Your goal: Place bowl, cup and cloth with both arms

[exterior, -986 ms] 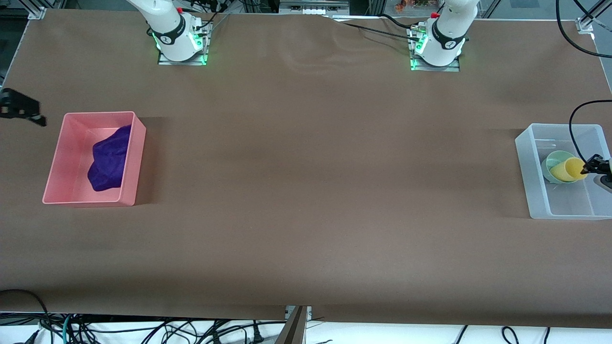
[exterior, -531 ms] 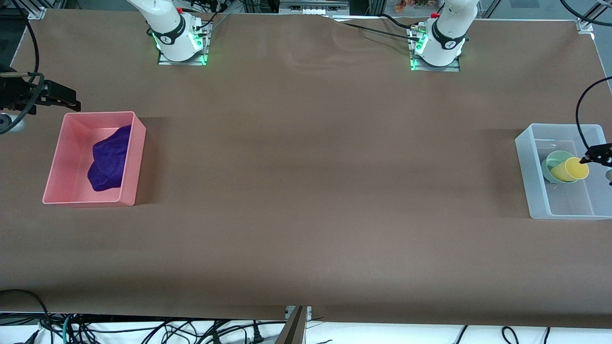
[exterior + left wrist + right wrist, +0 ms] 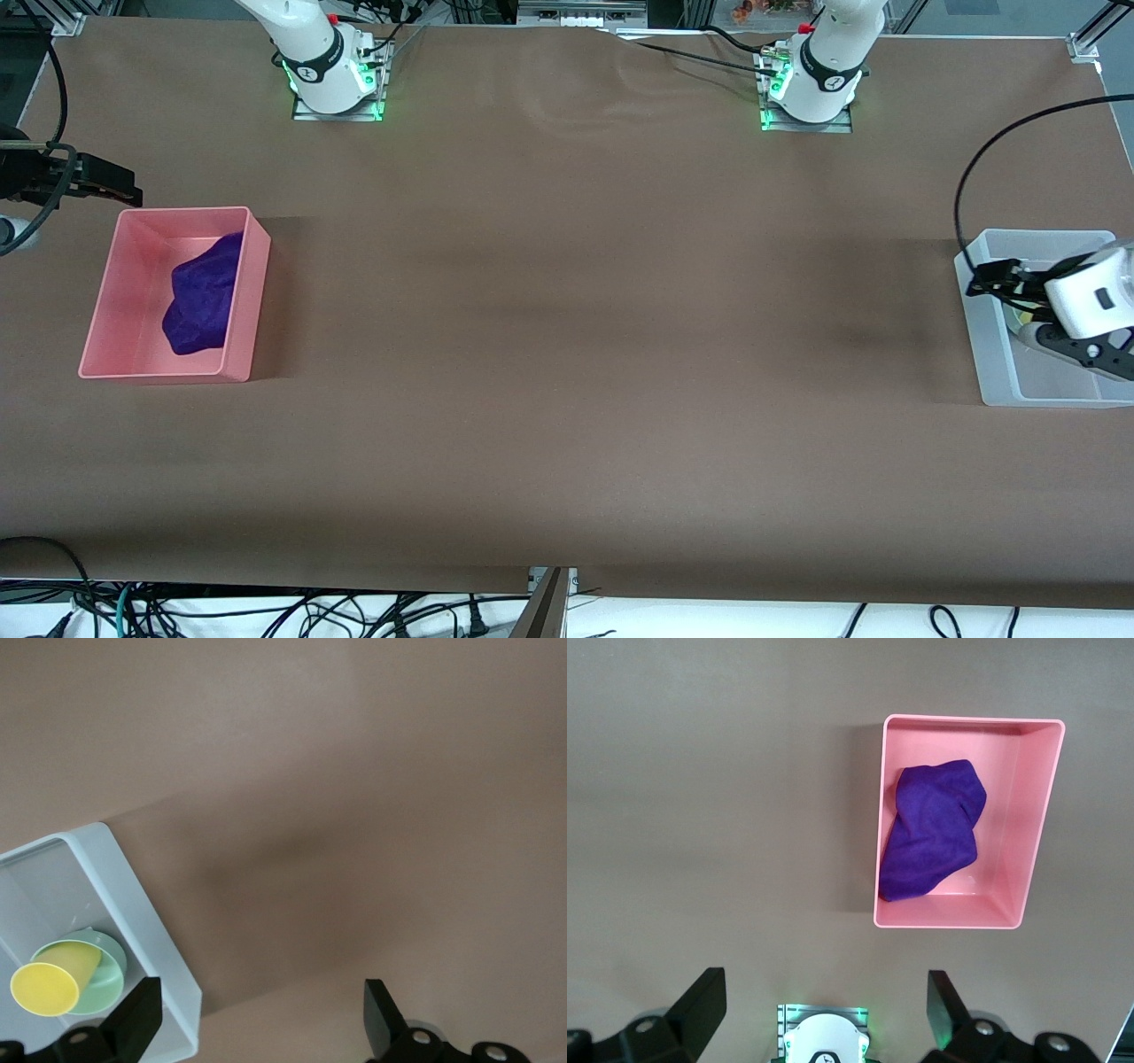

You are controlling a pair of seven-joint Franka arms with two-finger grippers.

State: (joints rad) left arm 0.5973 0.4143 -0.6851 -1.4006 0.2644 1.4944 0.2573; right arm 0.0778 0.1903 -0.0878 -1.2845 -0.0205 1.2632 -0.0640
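The purple cloth (image 3: 202,297) lies bunched in the pink bin (image 3: 244,292); the right wrist view shows the cloth (image 3: 930,828) and the bin (image 3: 1036,815) too. The yellow cup (image 3: 44,988) lies on its side in the mint-green bowl (image 3: 108,970) inside the clear bin (image 3: 133,912). In the front view the left arm's wrist hides most of both. My left gripper (image 3: 983,276) (image 3: 261,1028) is open and empty above the wall of the clear bin (image 3: 1036,237) that faces the table's middle. My right gripper (image 3: 124,184) (image 3: 824,1010) is open and empty above the table beside the pink bin's farther corner.
The right arm's base (image 3: 332,75) and the left arm's base (image 3: 811,89) stand along the table's farther edge. Black cables hang by both grippers. Brown table cover (image 3: 567,354) stretches between the two bins.
The left gripper left the cup and moved toward the table's middle, its wrist now covering bowl and cup. The right gripper came in from the table's end, then held still.
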